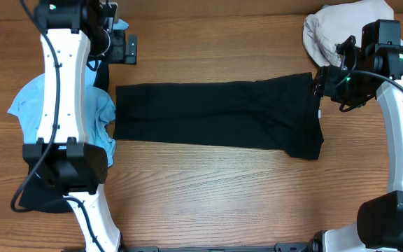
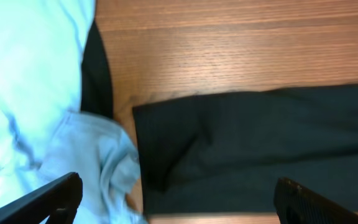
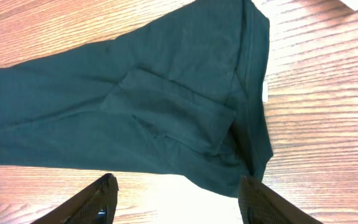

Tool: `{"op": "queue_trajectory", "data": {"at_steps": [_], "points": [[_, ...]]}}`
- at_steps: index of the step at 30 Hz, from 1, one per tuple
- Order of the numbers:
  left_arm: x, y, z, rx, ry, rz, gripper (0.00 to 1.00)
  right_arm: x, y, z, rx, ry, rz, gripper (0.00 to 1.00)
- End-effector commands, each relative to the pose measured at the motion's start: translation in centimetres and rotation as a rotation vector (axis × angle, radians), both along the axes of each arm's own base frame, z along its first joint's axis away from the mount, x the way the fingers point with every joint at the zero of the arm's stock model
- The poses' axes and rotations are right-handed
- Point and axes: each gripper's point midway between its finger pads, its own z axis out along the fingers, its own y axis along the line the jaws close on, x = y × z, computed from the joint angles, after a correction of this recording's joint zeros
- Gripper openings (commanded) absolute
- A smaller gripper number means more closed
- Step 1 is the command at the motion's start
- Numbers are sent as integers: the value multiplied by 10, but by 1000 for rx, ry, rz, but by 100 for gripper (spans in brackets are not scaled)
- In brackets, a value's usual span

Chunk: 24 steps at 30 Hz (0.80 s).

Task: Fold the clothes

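Plainly, right pincer (image 3: 177, 182) gapes wide above trousers (image 3: 135, 106).

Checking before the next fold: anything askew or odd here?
Nothing damaged. The black pants lie flat, but the pocket near the waist is puckered, and the crumpled blue garment sits right against their hem end.

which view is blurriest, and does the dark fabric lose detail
Left wrist view is softest, the light blue garment nearly washed out; overhead view is sharp but the black pants read as flat dark; right wrist view shows their seams and pocket.
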Motion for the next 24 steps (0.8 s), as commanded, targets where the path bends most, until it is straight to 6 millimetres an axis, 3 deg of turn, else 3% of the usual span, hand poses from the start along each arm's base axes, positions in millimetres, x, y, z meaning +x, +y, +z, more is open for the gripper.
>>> {"op": "queue_trajectory", "data": {"at_steps": [1,9,18,24], "points": [[3,2,-61,-32,76,-61,100,0,1,3,5,-9,8,66],[-12,1,-143,-36,159,-85,100,1,1,3,4,-11,7,68],[-37,4,-197,-42,220,-79,100,0,0,3,1,-9,7,71],[-41,6,-214,-31,209,-119,100,0,0,3,1,-8,7,71]]}}
